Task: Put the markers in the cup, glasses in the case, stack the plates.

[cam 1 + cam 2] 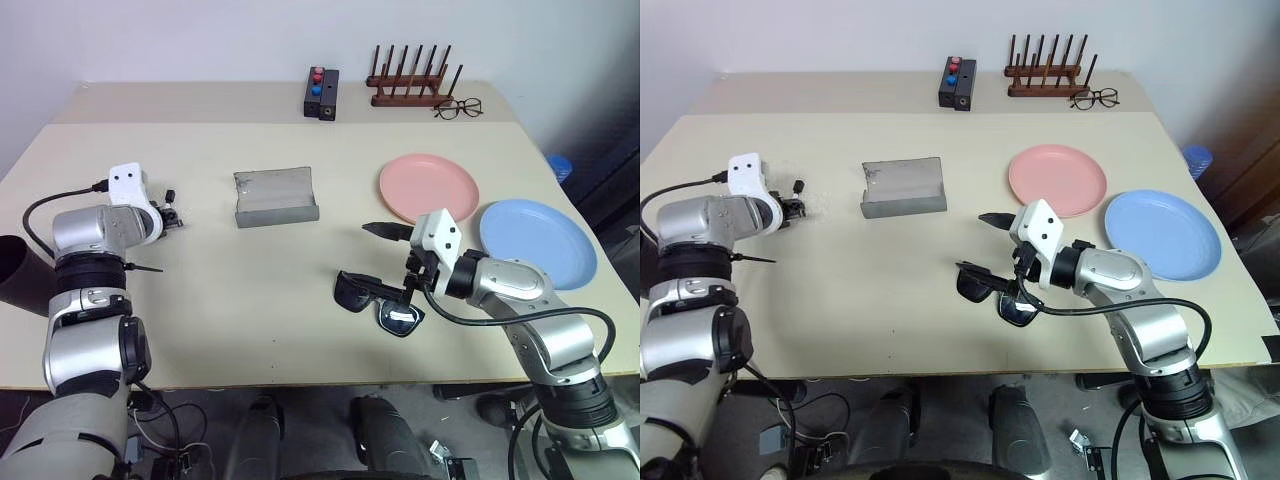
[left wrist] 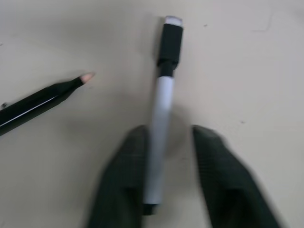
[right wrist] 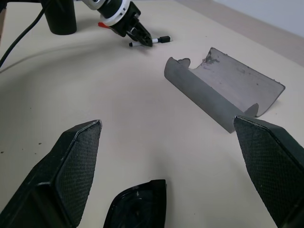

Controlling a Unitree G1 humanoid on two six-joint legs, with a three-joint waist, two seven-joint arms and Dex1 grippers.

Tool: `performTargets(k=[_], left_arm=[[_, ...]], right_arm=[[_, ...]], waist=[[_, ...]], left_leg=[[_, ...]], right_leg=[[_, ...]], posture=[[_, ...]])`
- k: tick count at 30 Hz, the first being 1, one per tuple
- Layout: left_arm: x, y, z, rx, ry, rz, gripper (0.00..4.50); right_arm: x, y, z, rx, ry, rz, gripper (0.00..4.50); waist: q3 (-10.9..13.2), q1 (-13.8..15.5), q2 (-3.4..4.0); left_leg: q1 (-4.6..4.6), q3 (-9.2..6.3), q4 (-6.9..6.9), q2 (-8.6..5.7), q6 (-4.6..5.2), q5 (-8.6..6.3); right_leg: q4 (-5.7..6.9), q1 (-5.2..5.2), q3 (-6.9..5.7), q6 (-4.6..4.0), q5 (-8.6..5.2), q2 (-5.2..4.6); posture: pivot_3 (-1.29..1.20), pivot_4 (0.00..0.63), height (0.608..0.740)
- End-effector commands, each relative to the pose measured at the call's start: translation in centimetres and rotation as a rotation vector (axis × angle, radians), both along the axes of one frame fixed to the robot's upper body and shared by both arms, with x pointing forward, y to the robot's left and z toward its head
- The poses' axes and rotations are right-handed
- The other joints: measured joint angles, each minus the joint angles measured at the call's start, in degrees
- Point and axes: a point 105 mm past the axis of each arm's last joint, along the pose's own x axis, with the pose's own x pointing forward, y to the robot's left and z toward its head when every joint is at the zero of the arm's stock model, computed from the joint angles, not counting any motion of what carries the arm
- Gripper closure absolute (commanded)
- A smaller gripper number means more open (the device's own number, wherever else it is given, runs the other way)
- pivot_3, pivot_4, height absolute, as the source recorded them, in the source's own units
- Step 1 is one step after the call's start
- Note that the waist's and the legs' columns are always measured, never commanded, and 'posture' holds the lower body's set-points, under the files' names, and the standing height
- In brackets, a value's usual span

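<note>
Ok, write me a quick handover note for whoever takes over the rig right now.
Left pincer: fingers either side of the white marker on the table, not yet clamped.
Right pincer: open, above the sunglasses.
Red marker beside the left pincer; cup empty-looking; case open, empty.
Pink plate and blue plate side by side.
Nothing done; every step remains.

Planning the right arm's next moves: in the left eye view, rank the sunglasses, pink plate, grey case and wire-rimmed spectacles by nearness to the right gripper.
1. Sunglasses, just below the right gripper.
2. Pink plate, just beyond.
3. Grey case, leftward.
4. Wire-rimmed spectacles, table's far edge.
</note>
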Motion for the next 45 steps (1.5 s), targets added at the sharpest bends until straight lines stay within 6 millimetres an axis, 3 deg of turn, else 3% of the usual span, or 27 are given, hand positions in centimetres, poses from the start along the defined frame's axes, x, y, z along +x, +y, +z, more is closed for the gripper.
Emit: performTargets(k=[1,3,6,9,14,21,23,30,39,45], left_arm=[[-0.3,0.4,0.3,0.018,-0.014,0.014,4.40],[0.3,0.6,1.8,0.119,-0.131,-0.003,4.40],[0.5,-0.1,6.1,0.242,-0.423,-0.039,4.40],[-1.2,0.3,9.1,0.191,-0.673,0.032,4.40],[-5.8,2.4,12.7,0.362,-0.940,0.223,4.40],[-14.3,6.9,15.8,0.594,-1.057,0.526,4.40],[-15.9,7.7,15.6,0.627,-1.044,0.569,4.40],[-19.6,9.8,11.9,0.638,-0.932,0.698,4.40],[-19.8,9.9,7.9,0.618,-0.839,0.709,4.40],[-19.5,9.9,7.1,0.605,-0.824,0.714,4.40]], right_arm=[[0.0,0.3,0.8,0.016,-0.038,0.019,0.00],[0.2,0.4,0.7,0.011,-0.044,0.017,0.00],[1.2,0.6,1.3,0.035,-0.098,-0.026,0.00],[1.4,1.6,2.2,0.119,-0.113,-0.014,0.00],[0.3,4.2,2.2,0.204,-0.098,0.080,0.00],[-0.9,6.5,2.0,0.267,-0.047,0.216,0.00],[-1.3,6.9,2.1,0.286,-0.038,0.248,0.00],[-2.2,8.0,2.2,0.340,0.058,0.354,0.00],[-1.7,8.1,2.3,0.344,0.058,0.354,0.00],[-1.7,8.1,2.2,0.360,0.066,0.335,0.00]], waist=[[0.0,0.0,0.00],[0.0,0.0,0.00],[0.0,-0.2,-0.01],[0.0,-0.1,-0.02],[0.0,-0.3,-0.02],[0.0,0.0,-0.08],[0.0,0.0,-0.09],[-0.1,0.0,-0.19],[-0.2,0.1,-0.35],[-0.2,0.0,-0.37]], left_leg=[[0.00,0.00,0.00,0.00,0.00,0.00],[0.01,0.00,0.00,0.00,-0.01,0.00],[0.00,0.00,-0.01,0.01,-0.02,0.01],[-0.02,-0.01,-0.03,0.01,-0.07,0.04],[0.02,-0.01,-0.08,0.01,-0.07,0.04],[0.02,-0.01,-0.02,0.01,-0.08,0.04],[0.02,-0.01,-0.02,0.01,-0.08,0.04],[0.08,-0.01,-0.01,0.01,-0.08,0.04],[0.08,0.00,0.00,0.01,-0.09,0.04],[0.08,0.00,-0.01,0.02,-0.09,0.04]], right_leg=[[0.00,0.00,0.00,0.00,0.00,0.00],[0.00,0.00,0.00,0.00,0.00,0.00],[0.00,-0.02,0.00,0.00,0.01,0.00],[0.02,-0.04,0.00,-0.01,0.02,-0.01],[0.01,-0.03,0.01,0.13,0.09,-0.01],[0.00,0.02,0.01,0.12,0.10,-0.01],[-0.01,0.03,0.01,0.11,0.10,-0.01],[-0.05,0.10,0.00,-0.15,-0.01,-0.01],[-0.08,0.10,0.00,-0.19,-0.02,-0.01],[-0.08,0.09,0.00,-0.20,-0.02,-0.01]], posture=[[0.00,0.150,0.738],[0.00,0.150,0.738],[0.00,0.150,0.738],[0.00,0.150,0.738],[0.00,0.150,0.738],[0.00,0.150,0.738],[0.00,0.150,0.738],[0.00,0.150,0.738],[0.00,0.150,0.738],[0.00,0.150,0.738]])
